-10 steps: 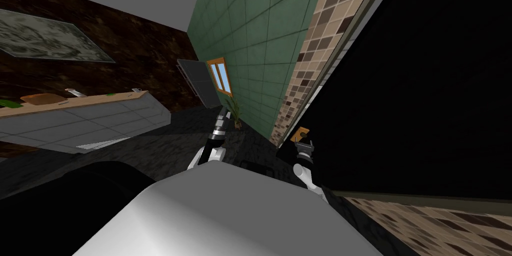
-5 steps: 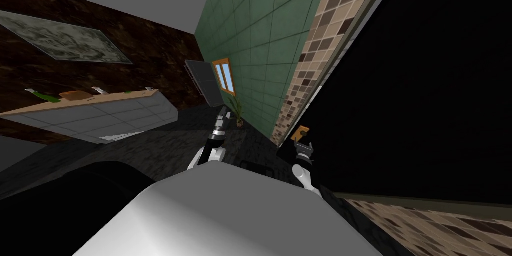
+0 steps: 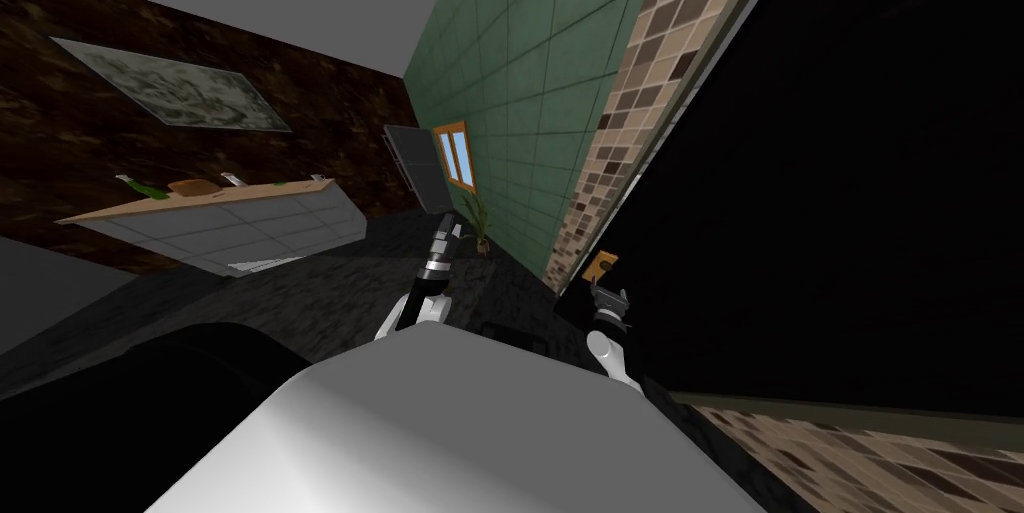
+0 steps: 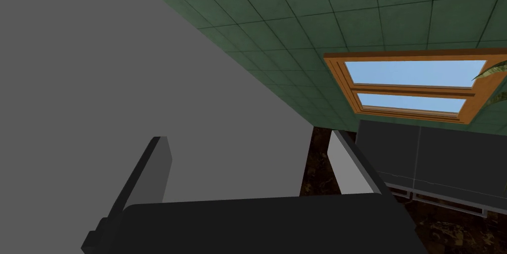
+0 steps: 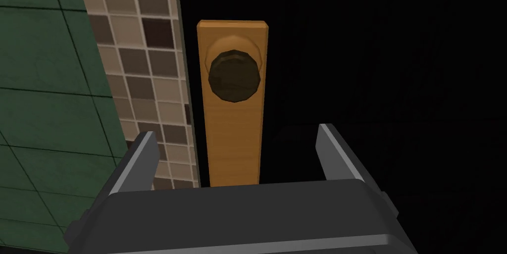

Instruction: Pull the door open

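Note:
The door (image 3: 820, 167) is a flat black panel on my right, hard to tell from a black area. Near its edge it carries an orange-brown handle plate (image 3: 602, 265) with a dark round knob (image 5: 234, 78). My right gripper (image 3: 606, 289) is open just short of the plate (image 5: 232, 132); in the right wrist view the plate stands between the two fingers and the knob lies a little beyond their tips, untouched. My left gripper (image 3: 447, 232) is raised in front of my chest, open and holding nothing (image 4: 248, 136).
A strip of brown mosaic tiles (image 3: 620, 127) borders the door, then a green tiled wall (image 3: 530, 67) with a small wooden window (image 3: 457, 154). A potted plant (image 3: 480, 227) and a dark leaning panel (image 3: 418, 165) stand at that wall. A counter (image 3: 240, 222) lies at the left.
My view has turned: the counter, the wall picture and the green wall have slid to the right in the head view. Both arms hold their places before my chest.

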### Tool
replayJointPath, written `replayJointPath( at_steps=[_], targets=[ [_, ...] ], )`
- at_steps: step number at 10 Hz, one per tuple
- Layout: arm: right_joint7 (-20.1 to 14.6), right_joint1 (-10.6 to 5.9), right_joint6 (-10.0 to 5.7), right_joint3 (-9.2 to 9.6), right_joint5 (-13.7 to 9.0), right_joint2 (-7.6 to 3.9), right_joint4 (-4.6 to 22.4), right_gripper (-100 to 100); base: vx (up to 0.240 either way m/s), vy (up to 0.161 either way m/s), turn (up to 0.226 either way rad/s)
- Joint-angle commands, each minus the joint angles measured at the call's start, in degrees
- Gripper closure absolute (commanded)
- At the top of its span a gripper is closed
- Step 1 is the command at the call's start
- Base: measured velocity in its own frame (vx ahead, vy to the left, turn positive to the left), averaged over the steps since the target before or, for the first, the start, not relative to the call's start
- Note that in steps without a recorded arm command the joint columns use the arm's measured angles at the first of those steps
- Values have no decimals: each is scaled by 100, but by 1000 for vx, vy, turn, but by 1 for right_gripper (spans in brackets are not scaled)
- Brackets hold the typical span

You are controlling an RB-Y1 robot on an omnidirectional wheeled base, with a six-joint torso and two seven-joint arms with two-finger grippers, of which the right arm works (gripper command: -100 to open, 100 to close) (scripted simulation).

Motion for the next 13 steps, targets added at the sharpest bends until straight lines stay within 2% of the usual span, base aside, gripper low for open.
replayJointPath(
  at_steps=[1,2,5,6,7,12,13],
  targets=[
    [-151,-1,-14,-132,-74,-156,69,-100,170,-22,182],
    [-206,-6,-26,-171,-98,-219,107,-100,190,-14,93],
    [-527,-31,-98,-401,-236,-592,330,-100,200,-27,140],
    [-443,-8,-70,-367,-214,-503,241,-100,87,-22,27],
    [-443,-8,-70,-367,-214,-503,241,100,-8,-2,-39],
    [-443,-8,-70,-367,-214,-503,241,100,-18,1,1],
    [-553,42,-74,-287,-223,-610,239,100,-172,-24,158]
  ],
)
